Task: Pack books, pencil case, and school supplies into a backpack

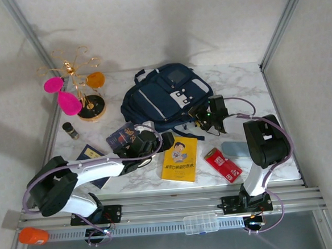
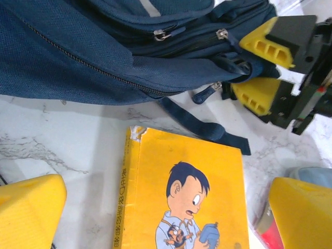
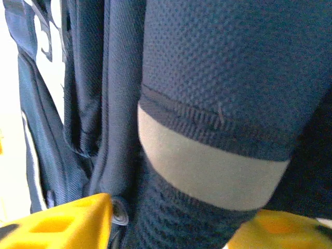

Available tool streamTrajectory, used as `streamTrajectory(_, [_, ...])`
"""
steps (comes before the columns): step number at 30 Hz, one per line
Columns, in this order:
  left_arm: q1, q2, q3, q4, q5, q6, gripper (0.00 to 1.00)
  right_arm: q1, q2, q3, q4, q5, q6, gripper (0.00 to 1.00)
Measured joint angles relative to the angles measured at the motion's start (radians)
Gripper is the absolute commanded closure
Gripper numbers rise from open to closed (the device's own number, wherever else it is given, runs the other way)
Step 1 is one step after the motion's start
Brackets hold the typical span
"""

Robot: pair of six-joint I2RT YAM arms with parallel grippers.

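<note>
Backpack (image 1: pixel 164 93) front-up at far centre of the table, long axis roughly far-left to near-right, handle loop toward the far left. Yellow book (image 1: pixel 180 159) cover-up just near of it, long axis near-to-far, top edge (the boy's head end) away from my bases. My left arm lies low, reaching rightward; left gripper (image 2: pixel 166 199) spread wide over that book's far end. My right arm is elbow-up, right gripper (image 3: pixel 179 212) open around the backpack's near-right edge. Count: one backpack, three books, with the two navy books (image 1: pixel 120 137) left of the yellow.
</note>
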Motion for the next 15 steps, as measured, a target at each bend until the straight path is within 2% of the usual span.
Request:
streamTrajectory(3, [0.027, 0.066, 0.038, 0.019, 0.001, 0.008, 0.01, -0.005, 0.000, -0.002, 0.030, 0.004, 0.002, 0.77])
streamTrajectory(8, [0.074, 0.198, 0.127, 0.065, 0.013, 0.038, 0.01, -0.018, -0.013, -0.020, 0.065, 0.004, 0.005, 0.97])
streamTrajectory(10, [0.087, 0.240, 0.160, 0.096, 0.024, 0.055, 0.01, -0.024, -0.040, -0.035, 0.075, 0.003, 0.005, 1.00])
streamTrajectory(15, [0.108, 0.332, 0.250, 0.140, 0.061, 0.101, 0.01, -0.042, -0.161, -0.085, 0.087, 0.010, 0.001, 1.00])
